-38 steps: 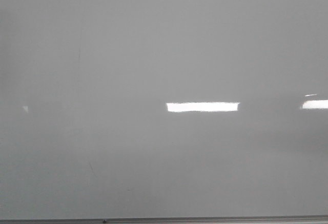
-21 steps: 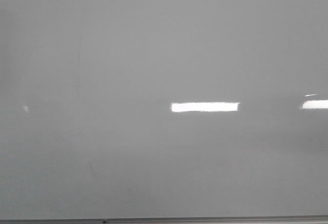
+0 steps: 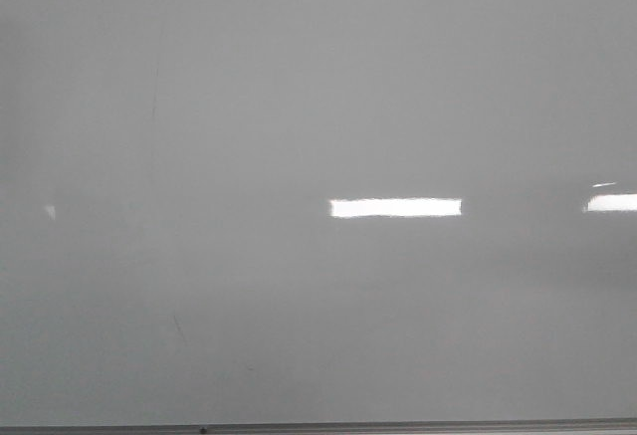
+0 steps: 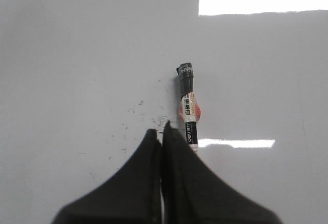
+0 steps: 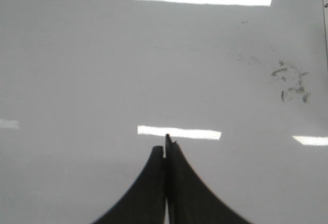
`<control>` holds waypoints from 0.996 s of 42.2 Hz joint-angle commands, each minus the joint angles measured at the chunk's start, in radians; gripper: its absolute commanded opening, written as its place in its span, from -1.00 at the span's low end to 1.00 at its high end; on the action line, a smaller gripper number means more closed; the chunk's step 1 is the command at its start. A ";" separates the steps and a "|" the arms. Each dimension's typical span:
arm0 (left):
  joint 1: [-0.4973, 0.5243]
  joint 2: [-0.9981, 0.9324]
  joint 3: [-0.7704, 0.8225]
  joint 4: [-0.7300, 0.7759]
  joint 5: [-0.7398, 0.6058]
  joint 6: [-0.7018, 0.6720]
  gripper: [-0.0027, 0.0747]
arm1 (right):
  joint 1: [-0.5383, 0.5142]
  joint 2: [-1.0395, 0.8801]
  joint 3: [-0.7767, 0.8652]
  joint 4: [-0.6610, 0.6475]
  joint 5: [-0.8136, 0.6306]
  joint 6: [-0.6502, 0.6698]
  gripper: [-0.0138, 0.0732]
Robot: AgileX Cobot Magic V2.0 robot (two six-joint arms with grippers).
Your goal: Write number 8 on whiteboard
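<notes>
Whiteboard fills front view, no 8 drawn yet. Left gripper pinched closed w/ marker just beside its fingers; grasp unclear. Right gripper closed, empty. Advice: press tip lightly, steady loops.

Bare whiteboard, glossy grey.
Bright light reflections sit mid-right and at the right edge; a thin metal edge runs along the bottom.
</notes>
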 commanded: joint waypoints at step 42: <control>0.001 0.444 -0.660 0.004 0.336 -0.014 -0.99 | -0.005 0.411 -0.679 0.035 0.446 0.002 -0.84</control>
